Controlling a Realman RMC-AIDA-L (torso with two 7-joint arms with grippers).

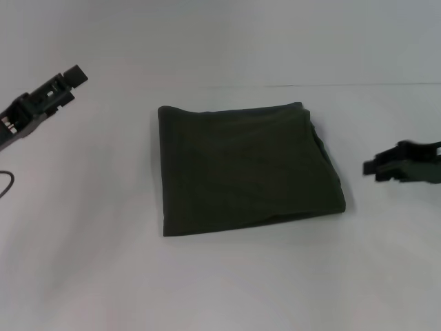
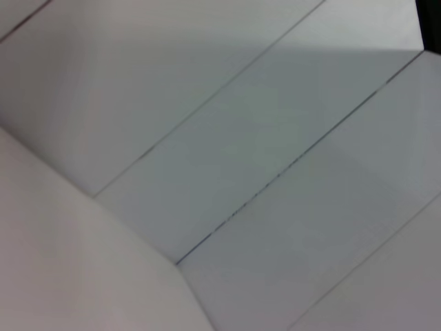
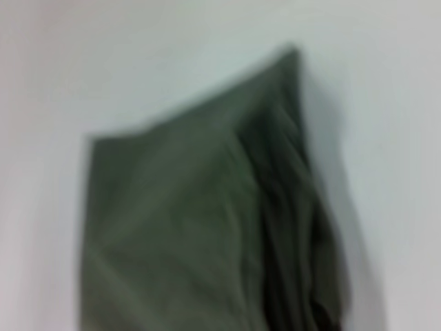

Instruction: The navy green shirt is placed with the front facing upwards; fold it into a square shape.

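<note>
Shirt [image 1: 244, 169] lies folded, roughly square, at head-view centre on the table [image 1: 83, 276], layered edges toward frame right. Left gripper [image 1: 69, 79] upper left, right gripper [image 1: 375, 167] right; grip states unclear. Right wrist view: shirt [image 3: 193, 234] blurred.

One navy green shirt [image 1: 241, 169], folded into a rough square. Two grippers: left gripper [image 1: 74, 74], right gripper [image 1: 372, 167]. One white tabletop [image 1: 227, 283].
</note>
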